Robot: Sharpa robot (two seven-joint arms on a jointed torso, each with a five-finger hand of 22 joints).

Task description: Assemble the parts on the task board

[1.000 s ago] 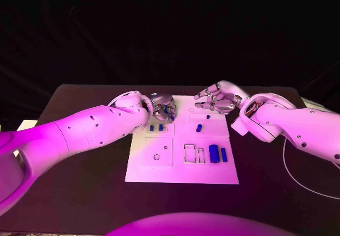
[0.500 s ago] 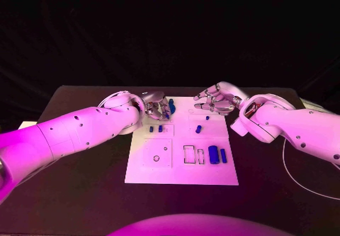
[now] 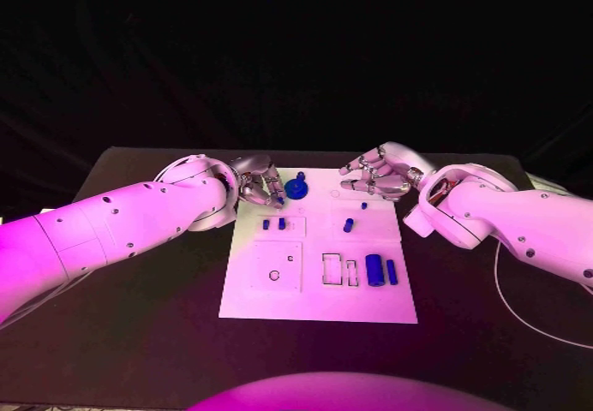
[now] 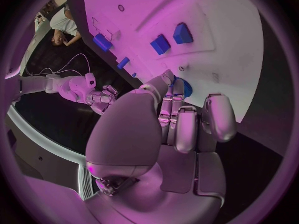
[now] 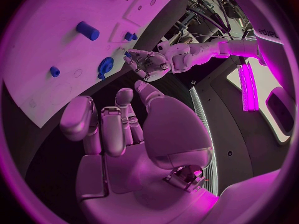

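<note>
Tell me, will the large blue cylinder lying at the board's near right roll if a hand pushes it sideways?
Probably yes: the large blue cylinder looks round and lies on its side on the flat task board. It seems rigid, likely light and smooth.

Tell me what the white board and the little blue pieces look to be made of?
The task board looks like matte white plastic: flat, even, with crisp outlines cut into it. The blue parts look like solid moulded or printed plastic, uniform in colour and only faintly shiny. Neither material is certain.
</note>
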